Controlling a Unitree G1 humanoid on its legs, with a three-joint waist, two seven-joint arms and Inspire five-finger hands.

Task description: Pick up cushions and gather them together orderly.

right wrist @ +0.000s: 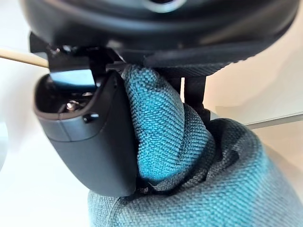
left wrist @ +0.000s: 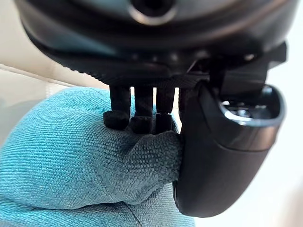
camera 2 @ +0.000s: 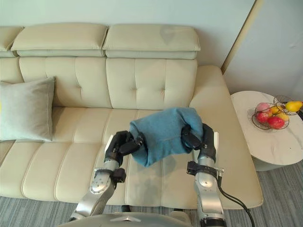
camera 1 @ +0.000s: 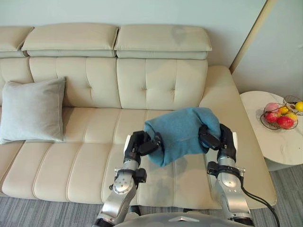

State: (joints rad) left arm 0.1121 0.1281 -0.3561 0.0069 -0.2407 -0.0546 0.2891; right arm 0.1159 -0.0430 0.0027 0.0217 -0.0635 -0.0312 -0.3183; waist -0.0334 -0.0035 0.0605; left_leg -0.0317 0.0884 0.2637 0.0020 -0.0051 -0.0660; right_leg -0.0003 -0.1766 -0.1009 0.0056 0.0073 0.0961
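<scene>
Left hand (camera 1: 142, 144) at 8 o'clock and right hand (camera 1: 213, 137) at 3 each pinch teal cushion (camera 1: 182, 132) fabric. Shallow pinches could slip mid-carry toward grey cushion (camera 1: 33, 111) at 9 o'clock.

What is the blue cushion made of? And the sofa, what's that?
The blue cushion looks like soft woven cloth: a nubbly, matte weave shows close up. The sofa looks like smooth cream leather, maybe fake leather: slight sheen, stitched tufted panels.
</scene>
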